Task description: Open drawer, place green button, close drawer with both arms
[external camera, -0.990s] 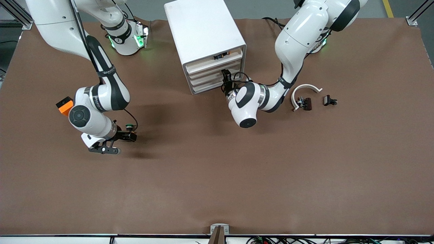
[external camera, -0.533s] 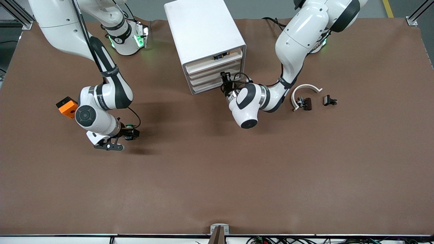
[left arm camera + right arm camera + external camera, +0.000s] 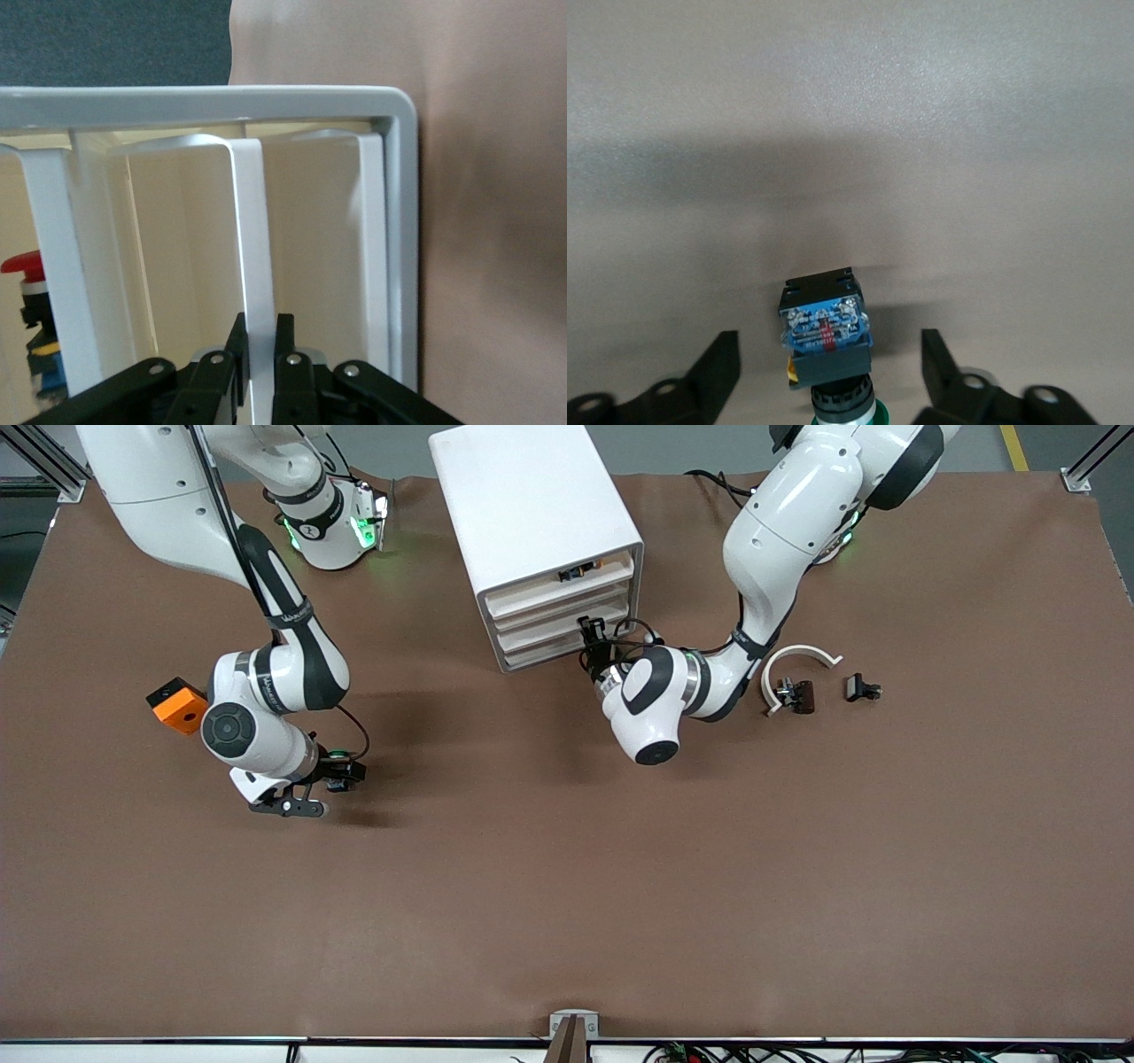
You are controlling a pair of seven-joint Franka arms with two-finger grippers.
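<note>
The white cabinet (image 3: 532, 505) stands at the back middle of the table. My left gripper (image 3: 590, 631) is at its second-highest drawer (image 3: 558, 614). In the left wrist view it (image 3: 260, 354) is shut on the thin white front edge of that drawer (image 3: 252, 248). The button (image 3: 339, 762), green cap and dark body, lies on the table toward the right arm's end. My right gripper (image 3: 330, 778) is low over it. In the right wrist view the gripper (image 3: 830, 381) is open, with the button (image 3: 826, 332) between its fingers (image 3: 713, 372) and untouched.
An orange block (image 3: 178, 704) lies beside the right arm's wrist. A white curved piece (image 3: 797, 660) and two black clips (image 3: 797, 693) (image 3: 861, 687) lie toward the left arm's end. The uppermost drawer holds small parts (image 3: 580, 569), including a red-capped one (image 3: 22, 266).
My right arm has shifted a little toward the cabinet and settled around the button. My left gripper has barely moved, but has closed on the drawer front.
</note>
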